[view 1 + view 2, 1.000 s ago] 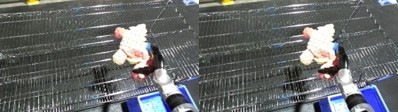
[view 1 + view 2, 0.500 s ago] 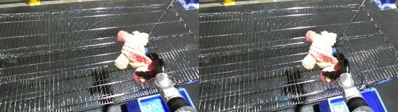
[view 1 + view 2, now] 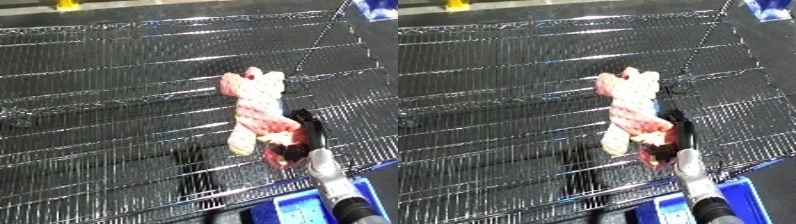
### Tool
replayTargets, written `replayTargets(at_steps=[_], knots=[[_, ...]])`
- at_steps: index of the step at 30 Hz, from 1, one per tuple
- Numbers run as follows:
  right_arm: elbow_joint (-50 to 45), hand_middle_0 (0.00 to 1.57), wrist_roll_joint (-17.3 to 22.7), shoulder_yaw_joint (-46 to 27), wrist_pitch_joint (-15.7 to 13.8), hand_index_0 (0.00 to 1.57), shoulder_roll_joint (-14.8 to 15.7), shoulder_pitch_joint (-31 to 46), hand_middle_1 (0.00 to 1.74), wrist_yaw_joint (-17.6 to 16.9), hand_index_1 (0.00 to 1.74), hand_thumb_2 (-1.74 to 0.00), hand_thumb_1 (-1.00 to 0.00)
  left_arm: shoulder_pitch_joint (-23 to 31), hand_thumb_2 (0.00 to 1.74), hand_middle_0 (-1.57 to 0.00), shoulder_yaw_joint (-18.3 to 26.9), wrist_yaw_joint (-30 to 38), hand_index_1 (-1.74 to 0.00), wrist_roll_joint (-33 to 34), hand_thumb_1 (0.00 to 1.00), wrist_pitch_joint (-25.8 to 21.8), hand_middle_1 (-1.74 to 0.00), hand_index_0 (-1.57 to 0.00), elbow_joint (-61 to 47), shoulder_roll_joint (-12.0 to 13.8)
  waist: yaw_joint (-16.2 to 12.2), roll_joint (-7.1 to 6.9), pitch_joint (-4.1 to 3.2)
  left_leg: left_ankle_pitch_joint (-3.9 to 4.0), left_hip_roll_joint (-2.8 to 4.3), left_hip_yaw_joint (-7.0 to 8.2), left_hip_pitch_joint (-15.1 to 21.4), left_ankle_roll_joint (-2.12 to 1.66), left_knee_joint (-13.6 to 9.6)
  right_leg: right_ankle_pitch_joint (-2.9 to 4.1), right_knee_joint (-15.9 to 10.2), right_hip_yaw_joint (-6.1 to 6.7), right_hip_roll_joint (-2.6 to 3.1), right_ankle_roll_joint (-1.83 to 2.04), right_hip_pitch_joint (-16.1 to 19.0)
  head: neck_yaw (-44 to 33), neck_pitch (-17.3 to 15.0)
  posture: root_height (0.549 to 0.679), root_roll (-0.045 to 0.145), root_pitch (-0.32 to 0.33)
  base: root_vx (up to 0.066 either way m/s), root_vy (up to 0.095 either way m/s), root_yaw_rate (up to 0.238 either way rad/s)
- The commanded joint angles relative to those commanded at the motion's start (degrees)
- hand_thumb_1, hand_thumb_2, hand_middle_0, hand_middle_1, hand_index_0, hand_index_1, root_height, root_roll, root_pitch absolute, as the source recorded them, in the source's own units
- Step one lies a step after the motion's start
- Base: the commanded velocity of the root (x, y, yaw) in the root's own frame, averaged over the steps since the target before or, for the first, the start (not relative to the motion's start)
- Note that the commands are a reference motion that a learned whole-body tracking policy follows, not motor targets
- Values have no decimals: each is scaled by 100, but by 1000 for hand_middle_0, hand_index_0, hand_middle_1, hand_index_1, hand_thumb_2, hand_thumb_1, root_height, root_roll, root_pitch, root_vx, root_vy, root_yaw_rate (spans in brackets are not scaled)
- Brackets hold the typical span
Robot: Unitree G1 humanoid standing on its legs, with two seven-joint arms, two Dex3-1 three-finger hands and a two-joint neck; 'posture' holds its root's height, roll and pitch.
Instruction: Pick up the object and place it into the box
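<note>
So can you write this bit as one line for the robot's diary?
right hand: fingers curled on plush toy | toy: hanging over wire shelf | blue bin: below | left hand: unseen

A wire-mesh surface [image 3: 115,100] of thin bright metal rods fills nearly the whole view, its lines slanting from 9 o'clock up toward 3 o'clock, with dark floor showing through the mesh. Past its far edge at 12 o'clock runs a paler strip of floor [image 3: 133,4] bearing a small yellow marker [image 3: 67,4] at about 11 o'clock, and a blue-and-white shape [image 3: 378,7], too cropped to identify, sits at 1 o'clock. Light glints off the rods in bright streaks.
</note>
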Motion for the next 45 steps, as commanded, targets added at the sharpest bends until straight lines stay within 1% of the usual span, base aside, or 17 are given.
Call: replayTargets(at_steps=[4, 10, 15, 20, 23, 30, 35, 42, 44, 45], knots=[[-358, 1570, 51, -105, -86, 1570, 31, 172, 1740, -52, 1740, -1740, -1000, -43, 1740, -1570, 24, -5, -1740, 18, 1000, 15, -1740, -1570, 44, -11, -13, -40, 0, 2, 2, -13, 37, 1, 16, 12, 4, -7, -2, 0, 66, 25, 10, 618, 62, -93, -23, -7, 18], [-1313, 1570, 62, -356, -297, 1570, 77, 541, 1740, -218, 1740, -1740, -1000, -94, 1740, -1570, 60, 1, -1740, 56, 1000, 45, -1740, -1570, 125, -18, -78, -107, 0, -12, 16, -15, 137, 5, 20, 18, -18, -9, -1, 3, 196, 141, 87, 618, 60, -110, -29, -5, -6], [-2144, 1570, 29, -656, -448, 1570, 112, 931, 1740, -348, 1740, -1740, -1000, -132, 1740, -1570, 73, -11, -1740, 72, 1000, 74, -1740, -1570, 184, -22, -144, -156, 0, -29, 35, -7, 225, 19, 42, 11, -15, -8, -12, 4, 295, 256, 138, 618, 59, -126, -29, -7, -8], [-3070, 1570, -66, -1071, -652, 1570, 193, 1454, 1740, -455, 1740, -1740, -1000, -167, 1740, -1570, 118, -26, -1740, 106, 1000, 115, -1740, -1570, 223, -64, -258, -207, 0, -55, 44, 7, 273, 34, 130, -4, 57, 10, -8, 0, 347, 402, 171, 616, 60, -145, -25, -5, -11], [-3594, 1570, -102, -1349, -701, 1570, 264, 1778, 1740, -516, 1740, -1740, -1000, -191, 1740, -1570, 122, -39, -1740, 112, 1000, 140, -1740, -1570, 251, -83, -308, -237, 0, -69, 47, 13, 317, 46, 168, -4, 78, 15, -8, -4, 402, 564, 210, 615, 61, -157, -19, -4, -13], [-4398, 1570, -244, -1888, -823, 1570, 290, 2320, 1740, -595, 1740, -1740, -1000, -264, 1740, -1570, 156, -55, -1740, 109, 1000, 197, -1740, -1570, 313, -130, -444, -293, 0, -102, 77, 36, 467, 67, 227, -17, 76, 12, 0, -14, 578, 919, 282, 615, 61, -188, -18, -2, -24], [-4882, 1570, -340, -2343, -897, 1570, 369, 2788, 1740, -653, 1740, -1740, -1000, -285, 1740, -1570, 187, -77, -1740, 139, 1000, 247, -1740, -1570, 312, -158, -584, -340, 0, -147, 97, 68, 587, 78, 297, -11, 65, 16, 0, -23, 719, 1271, 285, 614, 61, -212, -10, 0, -35], [-5379, 1570, -449, -3024, -987, 1570, 493, 3472, 1740, -748, 1740, -1740, -1000, -234, 1740, -1570, 248, -89, -1740, 137, 1000, 316, -1740, -1570, 328, -242, -814, -426, 0, -227, 135, 136, 737, 88, 442, 43, 21, 50, 8, -48, 902, 1856, 190, 614, 61, -243, -3, 5, -78], [-5496, 1570, -486, -3224, -1004, 1570, 528, 3671, 1740, -776, 1740, -1740, -1000, -218, 1740, -1570, 263, -88, -1740, 131, 1000, 335, -1740, -1570, 335, -270, -879, -454, 0, -250, 145, 154, 769, 90, 484, 54, 15, 64, 16, -55, 943, 1919, 175, 614, 61, -250, -6, 7, -92], [-5553, 1570, -505, -3331, -1016, 1570, 555, 3779, 1740, -797, 1740, -1740, -1000, -213, 1740, -1570, 270, -89, -1740, 133, 1000, 345, -1740, -1570, 336, -280, -921, -472, -5, -264, 153, 164, 785, 92, 505, 60, 10, 76, 24, -59, 961, 2113, 104, 614, 62, -253, -4, 10, -119]])
